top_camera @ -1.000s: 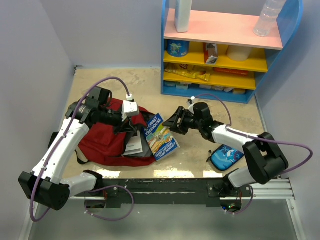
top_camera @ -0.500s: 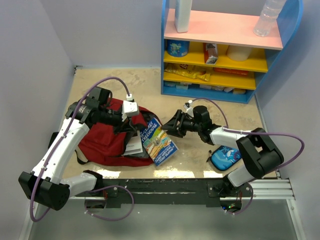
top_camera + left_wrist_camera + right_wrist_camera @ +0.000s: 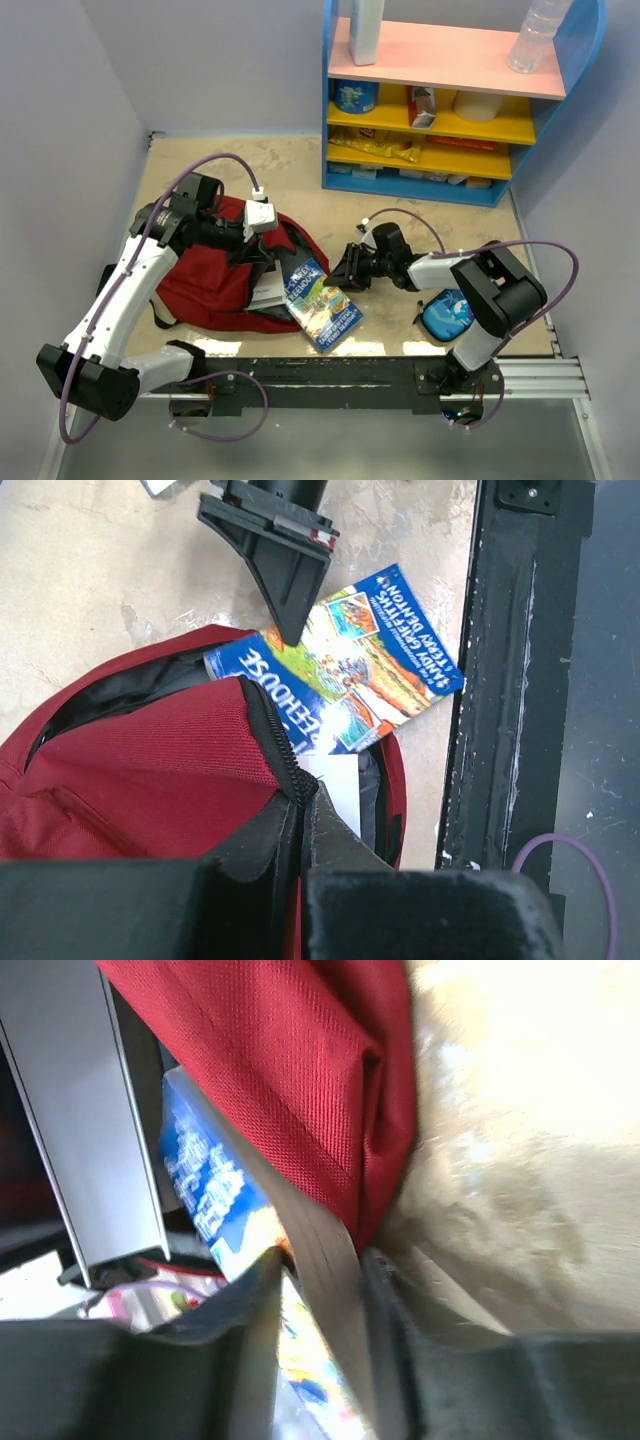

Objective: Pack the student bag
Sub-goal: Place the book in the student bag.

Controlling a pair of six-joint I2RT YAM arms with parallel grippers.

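**Soft red student bag [image 3: 205,285] lies slumped at the left of the worktop [image 3: 260,170], its mouth facing a picture book [image 3: 325,305].**

I judge the bag light and limp, with fabric that sags wherever nothing props it, so the firmer zipper rim is the place to hold. My left tool [image 3: 303,805] is pinched together on that rim, keeping the mouth lifted. The book looks thin, glossy and likely slippery, best taken by an edge; one end sits at the mouth, the rest flat on the worktop. My right tool [image 3: 320,1270] straddles its outer edge, but I cannot tell whether it grips yet.
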